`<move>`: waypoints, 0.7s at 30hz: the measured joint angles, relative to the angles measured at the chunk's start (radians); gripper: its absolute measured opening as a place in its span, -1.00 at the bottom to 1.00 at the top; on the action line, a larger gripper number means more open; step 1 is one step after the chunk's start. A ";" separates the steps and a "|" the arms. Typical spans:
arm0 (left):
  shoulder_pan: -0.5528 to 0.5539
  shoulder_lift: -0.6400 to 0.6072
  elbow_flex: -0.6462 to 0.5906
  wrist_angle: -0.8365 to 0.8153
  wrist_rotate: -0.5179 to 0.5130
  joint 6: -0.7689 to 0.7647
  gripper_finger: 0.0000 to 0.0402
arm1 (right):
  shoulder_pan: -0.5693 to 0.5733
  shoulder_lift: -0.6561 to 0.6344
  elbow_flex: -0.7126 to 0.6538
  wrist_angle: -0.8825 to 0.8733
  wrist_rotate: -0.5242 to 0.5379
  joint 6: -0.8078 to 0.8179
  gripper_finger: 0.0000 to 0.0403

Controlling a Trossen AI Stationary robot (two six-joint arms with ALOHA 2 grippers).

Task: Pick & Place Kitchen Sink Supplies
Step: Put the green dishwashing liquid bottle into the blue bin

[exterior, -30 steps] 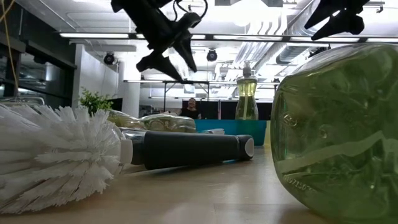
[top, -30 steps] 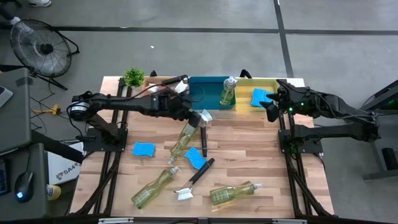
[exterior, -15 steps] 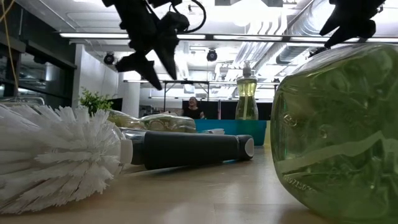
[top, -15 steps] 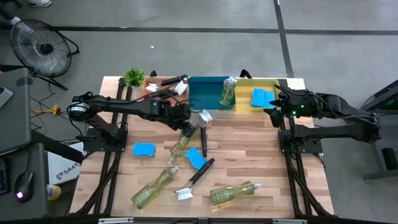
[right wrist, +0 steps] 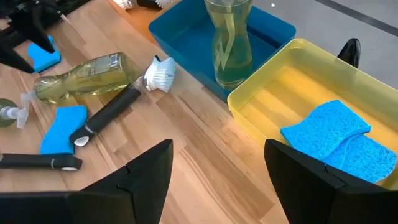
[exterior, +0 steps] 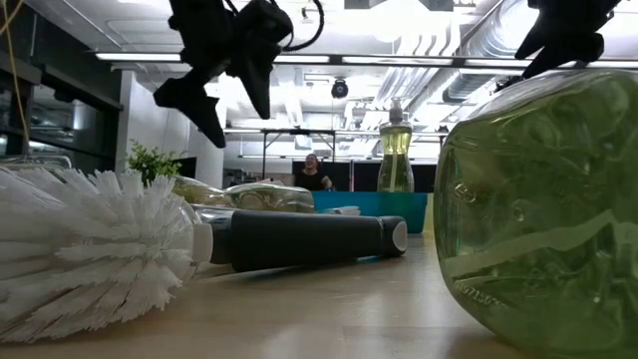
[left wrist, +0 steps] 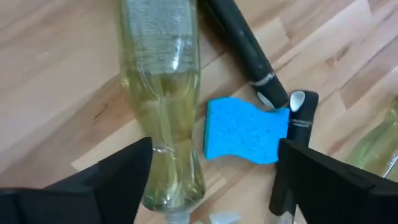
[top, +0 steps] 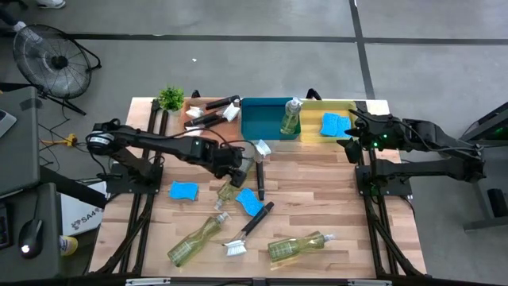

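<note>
My left gripper (top: 232, 164) hangs open above the table's middle, over a lying bottle (left wrist: 163, 99) of yellow-green liquid. Its fingers stand wide to either side of the bottle's cap end and a blue sponge (left wrist: 245, 130), touching nothing. A black brush (top: 259, 165) lies beside that bottle, white head toward the bins. Two more bottles (top: 197, 238) (top: 298, 246), a second brush (top: 248, 229) and another sponge (top: 184, 191) lie nearer the front. My right gripper (right wrist: 217, 180) waits open and empty by the yellow bin (right wrist: 273, 93), which holds blue sponges (right wrist: 336, 140).
At the far edge stand a brown tray (top: 194, 103) with brushes, a blue bin (top: 262, 119) with an upright bottle (top: 291, 117), and the yellow bin (top: 317, 107). A potted plant (top: 170, 98) sits at the far left corner. Bare wood lies right of the centre.
My left gripper has come from near the blue bin toward the table's near edge and a little left. It has tipped further downward over the lying bottle and opened wider. My right gripper has tipped down slightly.
</note>
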State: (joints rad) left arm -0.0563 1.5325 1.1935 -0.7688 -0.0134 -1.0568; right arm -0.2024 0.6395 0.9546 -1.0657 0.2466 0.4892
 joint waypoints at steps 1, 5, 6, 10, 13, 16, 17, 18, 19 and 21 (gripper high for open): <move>-0.009 0.007 0.001 -0.001 -0.009 -0.002 0.74 | 0.000 0.000 0.000 0.000 0.000 0.000 0.23; -0.020 0.029 0.001 -0.017 -0.042 -0.030 0.79 | 0.000 0.000 0.000 0.000 0.000 0.000 0.23; -0.019 0.035 0.001 -0.012 -0.043 -0.037 0.78 | 0.000 0.000 0.000 0.000 0.000 0.000 0.23; -0.018 0.058 0.001 -0.018 -0.034 -0.040 0.76 | 0.000 0.001 0.000 -0.003 0.000 0.000 0.23; -0.019 0.077 0.000 -0.048 -0.040 -0.045 0.76 | 0.000 0.000 0.000 -0.011 -0.002 0.004 0.23; -0.019 0.090 -0.002 -0.083 -0.040 -0.049 0.76 | 0.000 0.002 0.000 -0.014 -0.012 0.006 0.23; -0.019 0.100 -0.001 -0.065 -0.034 -0.051 0.76 | 0.000 0.002 0.000 -0.015 -0.013 0.006 0.23; -0.019 0.107 0.002 -0.043 -0.022 -0.051 0.76 | 0.000 0.002 0.000 -0.015 -0.014 0.006 0.23; -0.018 0.113 0.001 -0.042 -0.018 -0.051 0.76 | 0.000 0.002 0.000 -0.015 -0.016 0.007 0.23; -0.023 0.131 -0.002 -0.052 -0.014 -0.053 0.76 | 0.000 0.002 -0.001 -0.015 -0.015 0.008 0.23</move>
State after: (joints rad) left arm -0.0792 1.6633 1.1919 -0.8208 -0.0277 -1.1100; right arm -0.2026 0.6416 0.9536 -1.0807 0.2317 0.4969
